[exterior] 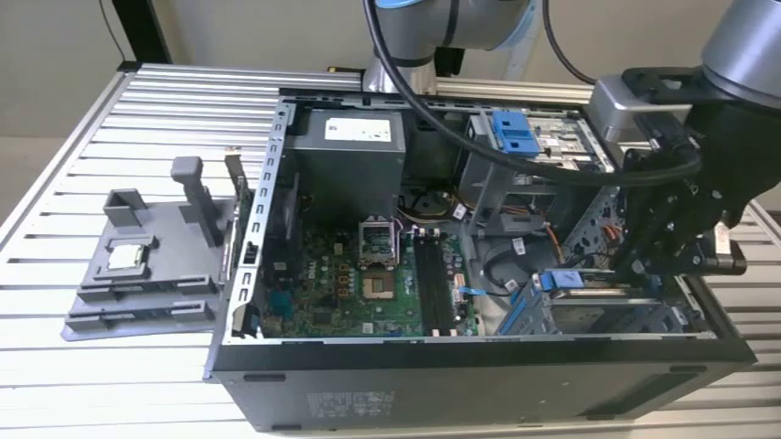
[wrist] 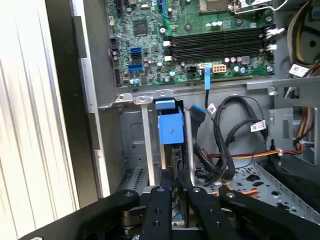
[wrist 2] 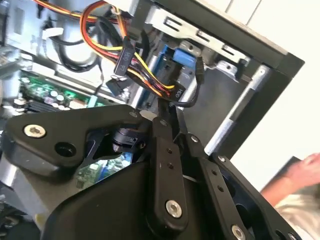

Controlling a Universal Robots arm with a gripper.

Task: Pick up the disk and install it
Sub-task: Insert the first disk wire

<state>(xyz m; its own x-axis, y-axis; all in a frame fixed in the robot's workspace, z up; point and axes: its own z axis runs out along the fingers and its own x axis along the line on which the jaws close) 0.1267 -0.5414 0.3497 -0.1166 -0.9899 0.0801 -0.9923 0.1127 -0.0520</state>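
Note:
The disk (wrist: 175, 155) stands on edge in the lower drive bay of the open computer case (exterior: 488, 366). Its blue bracket end (wrist: 170, 127) points toward the motherboard (wrist: 210, 35). My gripper (wrist: 176, 189) is shut on the disk's near end, with one black finger (wrist: 159, 202) on each side. In the exterior view the gripper (exterior: 632, 267) hangs over the bay at the case's right end, and the disk's blue bracket (exterior: 562, 280) sticks out to its left. The second wrist view shows my gripper (wrist 2: 167, 122) close under a bundle of cables (wrist 2: 145, 75).
A second blue tab (exterior: 518, 133) sits in the upper bay at the back. Loose black and orange cables (wrist: 235, 135) lie beside the bay. A grey fixture (exterior: 153, 265) holding a small silver chip (exterior: 128, 258) rests on the slatted table. A person's hand (wrist 2: 305, 175) is outside the case.

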